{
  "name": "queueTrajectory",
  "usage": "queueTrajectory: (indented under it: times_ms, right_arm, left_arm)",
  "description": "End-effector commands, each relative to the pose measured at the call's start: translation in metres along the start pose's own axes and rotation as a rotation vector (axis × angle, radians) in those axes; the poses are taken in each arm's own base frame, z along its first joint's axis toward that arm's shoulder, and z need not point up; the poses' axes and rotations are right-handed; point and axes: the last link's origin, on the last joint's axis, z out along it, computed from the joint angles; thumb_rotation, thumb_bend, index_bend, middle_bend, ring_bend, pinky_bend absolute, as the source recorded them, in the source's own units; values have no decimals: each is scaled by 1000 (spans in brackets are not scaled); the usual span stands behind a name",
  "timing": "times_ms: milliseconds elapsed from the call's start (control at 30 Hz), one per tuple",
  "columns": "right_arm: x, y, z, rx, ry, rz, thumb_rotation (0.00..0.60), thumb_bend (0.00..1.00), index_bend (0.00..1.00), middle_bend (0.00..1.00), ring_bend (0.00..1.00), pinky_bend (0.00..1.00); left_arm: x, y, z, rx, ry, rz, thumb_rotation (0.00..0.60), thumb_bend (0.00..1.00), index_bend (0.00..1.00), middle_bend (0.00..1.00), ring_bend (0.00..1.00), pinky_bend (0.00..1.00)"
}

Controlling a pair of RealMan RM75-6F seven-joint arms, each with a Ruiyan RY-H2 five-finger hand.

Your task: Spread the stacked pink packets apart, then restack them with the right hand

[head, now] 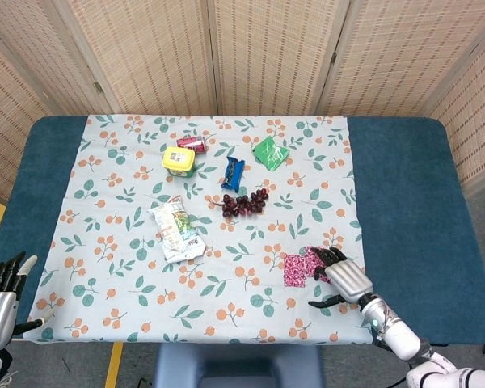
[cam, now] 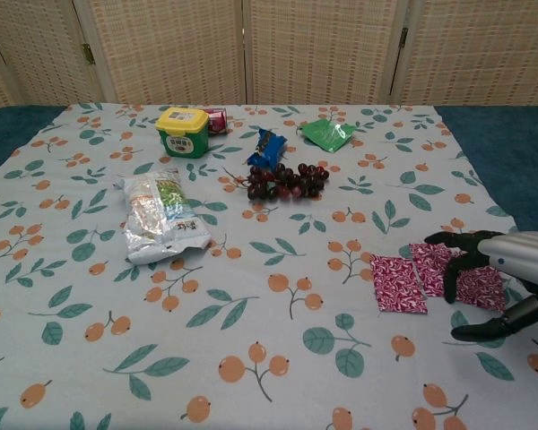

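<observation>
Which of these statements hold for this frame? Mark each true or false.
1. The pink packets lie spread side by side. True.
2. The right hand has its fingers over the right-hand packet. True.
3. The left hand holds a packet. False: it holds nothing, fingers apart, at the table's near left edge.
4. The grapes sit inside the yellow-lidded tub. False: they lie on the cloth, apart from it.
5. The green packet lies on the far side of the grapes. True.
</observation>
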Motion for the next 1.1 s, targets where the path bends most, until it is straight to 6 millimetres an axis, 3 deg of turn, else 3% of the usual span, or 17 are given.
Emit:
queueTrajectory:
  times_ms: [33, 333, 633, 1100]
  right_arm:
    - [5, 1, 6, -6, 13, 7, 234, 81, 329, 33, 0, 0]
    - [25, 7, 14, -30, 64, 22, 231, 81, 329, 33, 0, 0]
    - [12, 1, 9, -5, 5, 11, 234, 81, 329, 34, 0, 0]
    - [21, 5, 32, -34, 20, -21, 233, 81, 328, 34, 0, 0]
  left_arm:
    - [0, 0, 0, 1, 0, 0, 600, 194, 14, 0, 31, 0]
    - [0, 0, 1, 4, -3, 2, 600, 193, 14, 0, 31, 0]
    - [-2, 0, 1, 1, -9, 0, 600, 194, 14, 0, 31, 0]
    - [-3, -3, -1, 12, -10, -1, 600, 194, 14, 0, 31, 0]
